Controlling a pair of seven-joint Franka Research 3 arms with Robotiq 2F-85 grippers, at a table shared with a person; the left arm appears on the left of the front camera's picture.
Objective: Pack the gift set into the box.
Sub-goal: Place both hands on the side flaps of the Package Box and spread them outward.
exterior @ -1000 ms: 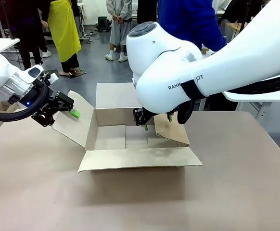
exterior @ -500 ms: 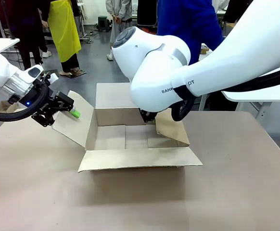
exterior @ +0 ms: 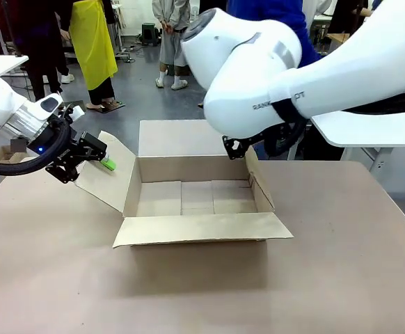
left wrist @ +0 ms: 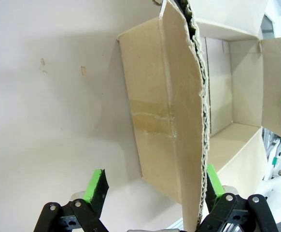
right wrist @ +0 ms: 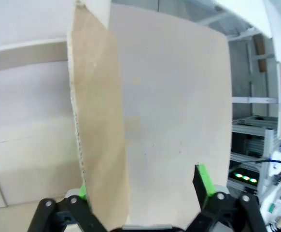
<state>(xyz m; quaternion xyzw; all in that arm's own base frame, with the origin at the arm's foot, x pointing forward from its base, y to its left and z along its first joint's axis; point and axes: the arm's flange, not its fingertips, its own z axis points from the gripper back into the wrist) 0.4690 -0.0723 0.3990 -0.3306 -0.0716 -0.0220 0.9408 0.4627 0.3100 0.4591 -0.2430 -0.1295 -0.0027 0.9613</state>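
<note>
The box [exterior: 197, 198] stands open in the middle of the table, its inside bare. My left gripper [exterior: 99, 163] is open and straddles the box's left flap [left wrist: 179, 111], whose corrugated edge lies against one green pad [left wrist: 214, 181]. The left gripper [left wrist: 155, 186] has the other pad well clear of the cardboard. My right gripper [right wrist: 143, 188] is open too, straddling the right flap [right wrist: 99, 111], which stands nearly upright. In the front view the right gripper [exterior: 239, 147] is mostly hidden behind the arm's big white wrist. The gift set is out of view.
The front flap [exterior: 202, 228] lies flat toward me and the back flap [exterior: 171, 137] stands up. Bare tan tabletop [exterior: 202, 292] spreads in front and to the right. A person in blue [exterior: 279, 14] stands at the far side; other people stand farther back.
The right arm rose and swung right out of the box, and the right flap went from leaning inward to nearly upright. The left arm has not moved.
</note>
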